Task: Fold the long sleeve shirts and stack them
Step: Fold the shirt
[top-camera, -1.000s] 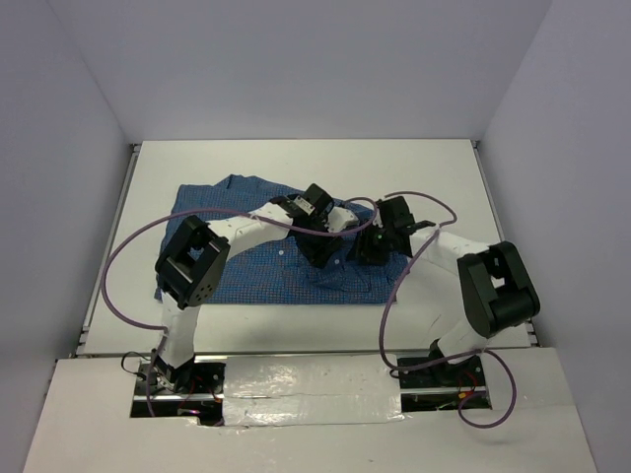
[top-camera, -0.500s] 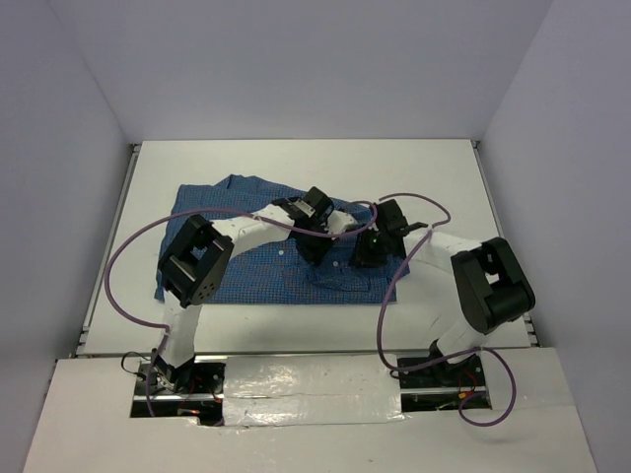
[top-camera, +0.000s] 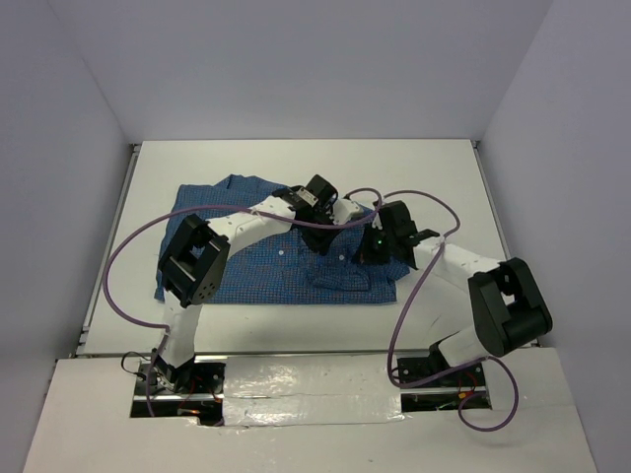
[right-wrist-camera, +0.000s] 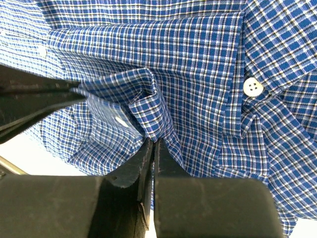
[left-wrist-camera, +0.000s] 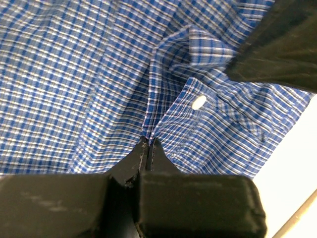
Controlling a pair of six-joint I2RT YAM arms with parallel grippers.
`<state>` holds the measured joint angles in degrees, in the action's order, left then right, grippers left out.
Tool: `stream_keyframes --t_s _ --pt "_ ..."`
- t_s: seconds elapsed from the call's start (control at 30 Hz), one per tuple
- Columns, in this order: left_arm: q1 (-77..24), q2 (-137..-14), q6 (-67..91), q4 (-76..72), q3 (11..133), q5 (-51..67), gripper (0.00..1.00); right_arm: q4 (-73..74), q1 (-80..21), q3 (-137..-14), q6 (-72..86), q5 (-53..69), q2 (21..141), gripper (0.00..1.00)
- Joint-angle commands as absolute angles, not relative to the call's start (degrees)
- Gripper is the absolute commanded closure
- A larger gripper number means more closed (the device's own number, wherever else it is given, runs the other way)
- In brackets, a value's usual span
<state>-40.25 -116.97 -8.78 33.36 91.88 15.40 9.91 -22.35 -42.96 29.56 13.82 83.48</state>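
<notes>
From above, you see the shirt (top-camera: 246,271) spread across the left and middle of the white counter (top-camera: 296,163). Both arms reach over its right-hand part. Your left pincer (top-camera: 318,243) and right pincer (top-camera: 367,252) come down close together there. From this height the black heads hide the fingertips, so that view does not show you the grip.

The wrist cameras settle it. In the left wrist view your left pincer is clenched, its two tips pressed together on a raised ridge of the checked cloth. The fold runs up and away from the tips. Just beyond lies a small white button (left-wrist-camera: 198,102) on a narrow band of the cloth. The dark bulk of the right pincer fills the upper right corner, and a strip of bare counter shows at the lower right.

In the right wrist view your right pincer is likewise clenched, nipping a pinched-up peak of the same cloth. A four-hole white button (right-wrist-camera: 253,87) lies to the right of that peak. The left pincer's dark fingers enter from the left edge, near the bunched fold.
</notes>
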Motion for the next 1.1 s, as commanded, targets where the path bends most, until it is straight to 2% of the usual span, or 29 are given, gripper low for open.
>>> stream_keyframes --t_s 0.0,0.13,0.23,0.27,0.3,0.37,0.4,0.43,0.47,0.53,0.8,0.9,1.0,1.07 --pt "-40.17 -115.40 -9.31 32.35 93.52 11.96 1.00 6.24 -22.76 -42.54 30.14 14.41 80.77 0.98" --pt "-40.08 -115.57 -9.67 30.06 92.02 6.16 1.00 4.83 -22.85 -42.98 31.55 12.22 81.12 0.90" --pt "-40.08 -116.10 -9.76 29.27 90.97 3.70 1.00 5.01 -22.94 -43.24 32.34 10.02 82.61 0.75" --pt "-40.08 -116.36 -9.76 29.18 90.79 3.43 0.97 5.10 -22.94 -43.33 32.52 9.93 83.05 0.69" --pt "-40.08 -116.54 -9.67 29.09 90.70 2.91 0.80 5.18 -22.94 -43.85 32.43 9.84 83.49 0.52" --pt "-40.08 -117.16 -9.23 29.62 91.57 2.55 0.64 6.50 -22.94 -45.17 32.43 9.23 84.55 0.40" --pt "-40.08 -117.25 -8.97 30.58 92.10 1.77 0.49 8.16 -22.85 -45.61 32.61 7.66 84.20 0.36" --pt "-39.99 -117.16 -8.62 30.93 92.89 1.32 0.43 9.04 -22.85 -46.31 32.69 6.69 83.76 0.32" --pt "-39.82 -116.98 -8.53 31.11 93.07 0.97 0.27 9.66 -22.76 -46.41 32.78 5.72 83.06 0.29" --pt "-38.94 -116.46 -8.00 31.46 93.78 1.23 0.25 11.77 -22.94 -46.41 32.87 2.48 80.18 0.22" --pt "-36.75 -114.18 -8.09 37.26 98.61 3.42 0.23 19.67 -21.54 -42.37 33.48 1.67 70.15 0.23" --pt "-35.07 -110.66 -9.40 38.06 96.25 4.66 0.23 19.35 -20.13 -39.56 32.44 3.16 67.68 0.24" --pt "-32.79 -109.95 -9.93 37.87 94.65 5.36 0.23 17.57 -16.45 -40.51 28.14 9.39 67.41 0.27" --pt "-30.42 -111.79 -8.53 40.94 96.93 8.76 0.25 20.38 -14.60 -45.14 26.81 10.54 69.86 0.33"
